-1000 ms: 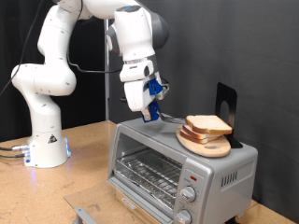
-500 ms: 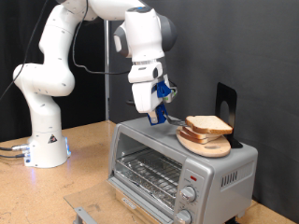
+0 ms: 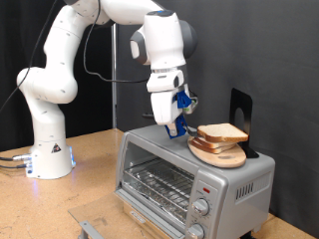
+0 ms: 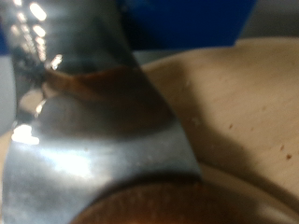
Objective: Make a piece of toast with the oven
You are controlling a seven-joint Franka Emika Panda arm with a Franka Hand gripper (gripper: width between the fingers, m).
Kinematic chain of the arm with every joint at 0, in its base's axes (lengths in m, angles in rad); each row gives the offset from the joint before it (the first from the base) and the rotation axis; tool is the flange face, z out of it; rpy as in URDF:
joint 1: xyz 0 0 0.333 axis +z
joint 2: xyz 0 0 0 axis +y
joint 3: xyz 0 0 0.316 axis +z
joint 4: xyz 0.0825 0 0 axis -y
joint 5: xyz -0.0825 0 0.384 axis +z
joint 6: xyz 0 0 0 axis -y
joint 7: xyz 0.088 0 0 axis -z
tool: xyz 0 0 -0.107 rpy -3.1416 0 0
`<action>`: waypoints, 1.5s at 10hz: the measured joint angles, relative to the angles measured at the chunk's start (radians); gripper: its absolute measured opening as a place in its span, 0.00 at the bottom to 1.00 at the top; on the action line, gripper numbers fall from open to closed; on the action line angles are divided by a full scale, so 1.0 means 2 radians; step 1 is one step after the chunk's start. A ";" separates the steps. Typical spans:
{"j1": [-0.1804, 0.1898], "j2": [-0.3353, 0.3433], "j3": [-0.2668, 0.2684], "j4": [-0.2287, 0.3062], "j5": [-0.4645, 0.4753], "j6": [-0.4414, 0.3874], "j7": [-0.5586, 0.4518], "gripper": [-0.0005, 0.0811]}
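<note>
Piece of toast (image 3: 223,132) lies topmost on round wooden board (image 3: 221,154), atop oven (image 3: 189,175) near roof's right edge, staged within reach. Oven door hangs open, rack bare. Gripper (image 3: 179,129) hovers just left of slice, metal spatula between fingers; partly open, held apart by it. Since earlier frame, arm has shifted rightward toward bread.

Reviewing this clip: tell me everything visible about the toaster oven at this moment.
The oven is a small boxy silver metal unit sitting on the wooden table. Its glass door is folded down open at the front, showing a wire rack inside with nothing visible on it. Two round knobs sit one above the other on the panel at the exterior view's right, with a small red light above them. On its flat top rests a round wooden board carrying stacked bread slices. The gripper hovers just above the top, beside the bread.
</note>
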 joint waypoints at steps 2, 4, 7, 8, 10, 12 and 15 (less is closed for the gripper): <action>-0.007 0.000 0.008 0.000 0.013 0.019 -0.001 0.60; 0.008 0.000 -0.004 -0.017 0.049 0.049 -0.026 0.60; 0.050 0.000 -0.055 -0.046 0.077 0.047 -0.063 0.60; 0.062 0.000 -0.075 -0.053 0.081 0.039 -0.073 0.60; 0.086 0.000 -0.116 -0.060 0.090 0.015 -0.091 0.60; 0.113 -0.002 -0.157 -0.066 0.100 -0.010 -0.107 0.60; 0.116 -0.003 -0.169 -0.075 0.098 -0.023 -0.129 0.60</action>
